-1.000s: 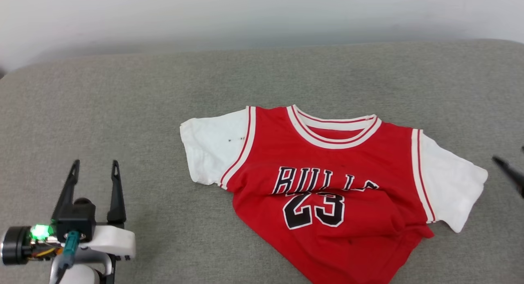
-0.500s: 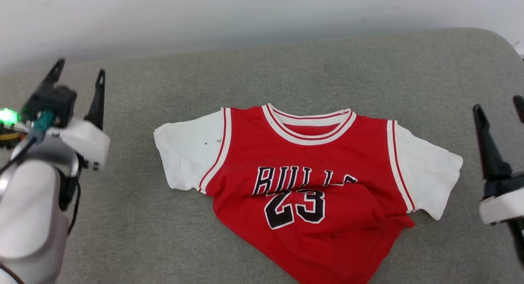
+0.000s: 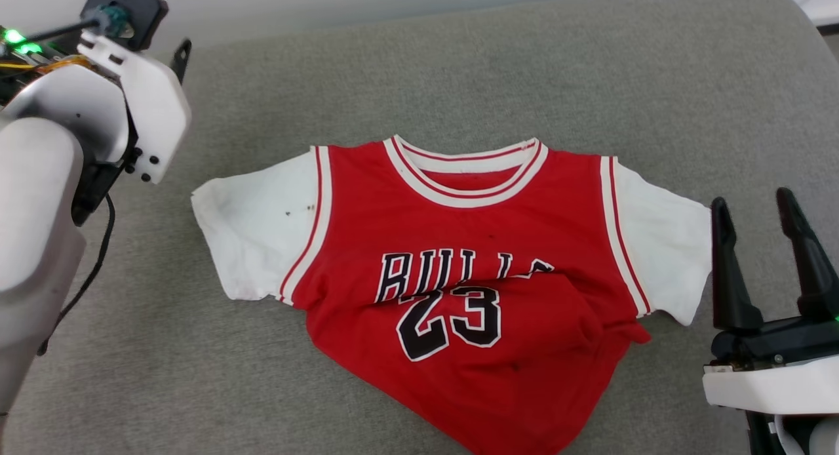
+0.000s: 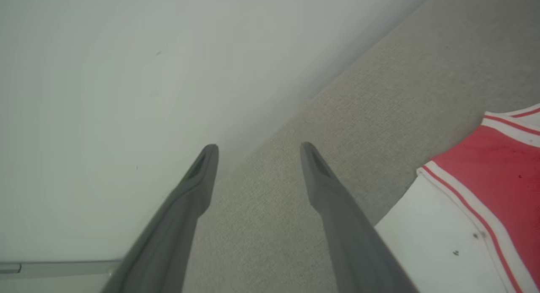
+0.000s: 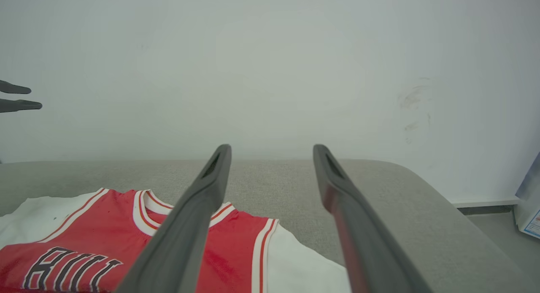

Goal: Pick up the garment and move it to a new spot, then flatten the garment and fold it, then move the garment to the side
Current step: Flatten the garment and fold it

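The right gripper (image 3: 752, 199) hovers with its fingers spread and empty, just beside the white right-hand sleeve of the garment (image 3: 459, 278) and not touching it. The left gripper (image 4: 257, 147), also spread and empty, hovers by the white wall (image 4: 105, 94), well apart from the other sleeve. The garment lies chest-up on the grey cushion (image 3: 459, 68), with its collar toward the wall and its long axis sleeve to sleeve. Its hem is bunched, perhaps tucked under.
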`<state>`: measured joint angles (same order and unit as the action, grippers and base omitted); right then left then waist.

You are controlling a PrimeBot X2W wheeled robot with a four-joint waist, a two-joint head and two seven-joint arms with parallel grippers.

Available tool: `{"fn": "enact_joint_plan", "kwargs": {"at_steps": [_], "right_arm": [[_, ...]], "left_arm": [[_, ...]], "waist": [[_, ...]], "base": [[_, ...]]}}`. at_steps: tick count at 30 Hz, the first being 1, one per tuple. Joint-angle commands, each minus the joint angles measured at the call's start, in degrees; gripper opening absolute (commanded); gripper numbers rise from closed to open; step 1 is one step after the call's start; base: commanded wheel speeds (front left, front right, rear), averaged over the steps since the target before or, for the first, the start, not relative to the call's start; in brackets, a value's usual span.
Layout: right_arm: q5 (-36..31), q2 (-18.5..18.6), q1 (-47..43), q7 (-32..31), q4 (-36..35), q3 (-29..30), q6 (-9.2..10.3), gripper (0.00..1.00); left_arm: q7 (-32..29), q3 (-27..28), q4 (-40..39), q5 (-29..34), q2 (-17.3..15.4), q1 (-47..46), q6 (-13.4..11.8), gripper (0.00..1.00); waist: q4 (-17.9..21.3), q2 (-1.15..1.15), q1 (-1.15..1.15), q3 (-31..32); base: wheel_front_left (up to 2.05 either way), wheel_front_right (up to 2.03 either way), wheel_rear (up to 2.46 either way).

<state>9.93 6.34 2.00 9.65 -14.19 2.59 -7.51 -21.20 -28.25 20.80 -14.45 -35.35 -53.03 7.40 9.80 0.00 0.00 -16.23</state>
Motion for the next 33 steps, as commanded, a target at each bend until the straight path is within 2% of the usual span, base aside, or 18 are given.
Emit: {"fn": "enact_joint_plan", "kwargs": {"at_steps": [1,7,10,14,24,29,30,31,32,33], "right_arm": [[-0.28,-0.49,-0.50,0.18,-0.27,-0.40,0.04,1.00],[-0.12,-0.68,1.31,0.66,-0.53,-1.06,0.04,1.00],[0.00,-0.61,2.03,0.87,0.17,-1.40,0.04,1.00],[-0.60,-0.36,3.17,1.55,1.33,-2.05,0.04,1.00],[-0.53,-0.33,5.32,3.31,4.25,-2.84,0.04,1.00],[-0.48,-0.11,6.35,3.92,5.53,-3.52,0.04,1.00],[-0.45,-0.06,6.45,4.00,5.84,-3.59,0.04,1.00],[-0.40,0.02,6.47,4.07,6.13,-3.59,0.04,1.00],[-0.32,0.17,6.54,4.07,6.45,-3.51,0.04,1.00],[-0.16,0.31,6.72,4.14,6.71,-3.28,0.04,1.00]], "left_arm": [[-3.05,-2.40,0.09,-2.78,-0.98,-1.38,-0.09,1.00],[-22.78,-15.20,-3.37,-19.57,-7.51,-7.98,-0.07,1.00],[-31.15,-18.65,-4.98,-25.94,-9.97,-10.96,-0.07,1.00],[-39.77,-22.05,-6.19,-30.54,-12.28,-13.50,-0.06,1.00],[-48.23,-28.23,-7.84,-35.04,-15.13,-14.46,-0.06,1.00],[-47.90,-30.99,-7.31,-36.23,-15.70,-13.20,-0.06,1.00],[-47.56,-31.24,-7.00,-36.36,-15.66,-13.01,-0.06,0.77],[-47.32,-31.73,-6.98,-36.19,-15.71,-13.03,-0.05,0.05],[-47.12,-32.03,-6.81,-36.25,-15.92,-13.02,-0.05,0.00],[-46.53,-32.19,-6.54,-36.38,-16.08,-13.11,-0.06,0.00]], "waist": [[1.24,0.00,0.00,-1.58],[2.98,0.00,0.00,-4.54],[3.57,0.00,0.00,-6.12],[4.31,0.00,0.00,-8.34],[5.42,0.00,0.00,-12.51],[5.63,0.00,0.00,-13.38],[5.60,0.00,0.00,-13.40],[5.53,0.00,0.00,-13.32],[5.40,0.00,0.00,-13.06],[5.24,0.00,0.00,-12.63]], "base": [[0.00,0.00,0.00],[0.00,0.00,0.00],[0.00,0.00,0.00],[0.00,0.00,0.00],[0.00,0.00,0.00],[0.00,0.00,0.00],[0.00,0.00,0.00],[0.00,0.00,0.00],[0.00,0.00,0.00],[0.00,0.00,0.00]]}}
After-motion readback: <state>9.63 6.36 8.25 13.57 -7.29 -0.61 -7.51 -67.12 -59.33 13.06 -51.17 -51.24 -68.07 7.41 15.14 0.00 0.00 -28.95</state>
